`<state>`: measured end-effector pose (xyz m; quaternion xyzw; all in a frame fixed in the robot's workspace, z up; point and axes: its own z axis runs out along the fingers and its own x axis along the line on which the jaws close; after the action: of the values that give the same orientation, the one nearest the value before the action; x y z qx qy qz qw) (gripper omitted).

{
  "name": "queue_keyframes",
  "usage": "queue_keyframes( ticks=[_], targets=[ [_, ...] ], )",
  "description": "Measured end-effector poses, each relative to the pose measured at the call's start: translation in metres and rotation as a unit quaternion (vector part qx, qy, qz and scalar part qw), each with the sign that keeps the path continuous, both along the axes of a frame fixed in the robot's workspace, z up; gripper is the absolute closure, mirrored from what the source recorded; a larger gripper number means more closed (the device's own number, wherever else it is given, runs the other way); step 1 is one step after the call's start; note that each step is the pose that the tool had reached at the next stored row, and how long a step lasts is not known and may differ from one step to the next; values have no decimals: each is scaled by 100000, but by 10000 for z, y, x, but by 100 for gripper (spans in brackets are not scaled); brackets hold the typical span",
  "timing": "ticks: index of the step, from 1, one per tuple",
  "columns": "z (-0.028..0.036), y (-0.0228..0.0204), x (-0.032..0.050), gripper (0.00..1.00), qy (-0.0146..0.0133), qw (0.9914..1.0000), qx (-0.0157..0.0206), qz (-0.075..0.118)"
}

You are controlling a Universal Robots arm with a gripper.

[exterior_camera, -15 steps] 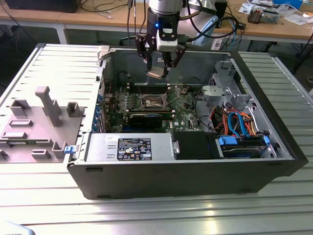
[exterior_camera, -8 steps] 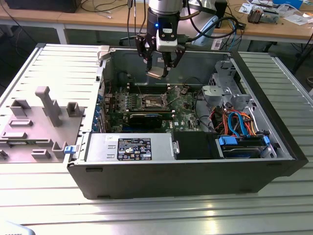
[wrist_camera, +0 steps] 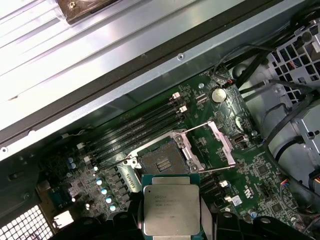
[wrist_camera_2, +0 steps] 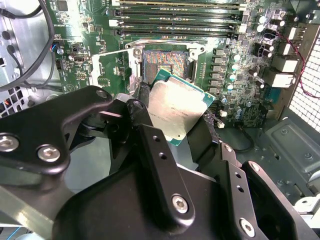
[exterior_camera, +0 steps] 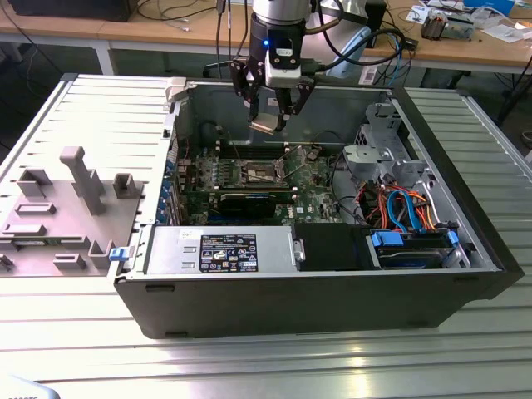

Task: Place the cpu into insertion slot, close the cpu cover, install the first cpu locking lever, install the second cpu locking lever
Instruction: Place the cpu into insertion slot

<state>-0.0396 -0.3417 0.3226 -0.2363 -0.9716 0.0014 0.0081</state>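
Jaws clamp one cpu (wrist_camera: 171, 210) above one insertion slot (wrist_camera: 159, 161); one cpu cover (wrist_camera: 222, 144) raised.

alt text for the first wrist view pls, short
The gripper holds the cpu, silvery top toward the camera, off the board and close to the open insertion slot on the green motherboard. The cpu cover stands swung open beside the slot; long memory slots run alongside.
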Motion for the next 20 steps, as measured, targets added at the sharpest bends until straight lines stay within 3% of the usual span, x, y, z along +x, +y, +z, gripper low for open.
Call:
queue_keyframes(
  ticks=[20],
  targets=[
    [-4, 0, 0, 45, 2, 99993, -1, -1194]
  ],
)
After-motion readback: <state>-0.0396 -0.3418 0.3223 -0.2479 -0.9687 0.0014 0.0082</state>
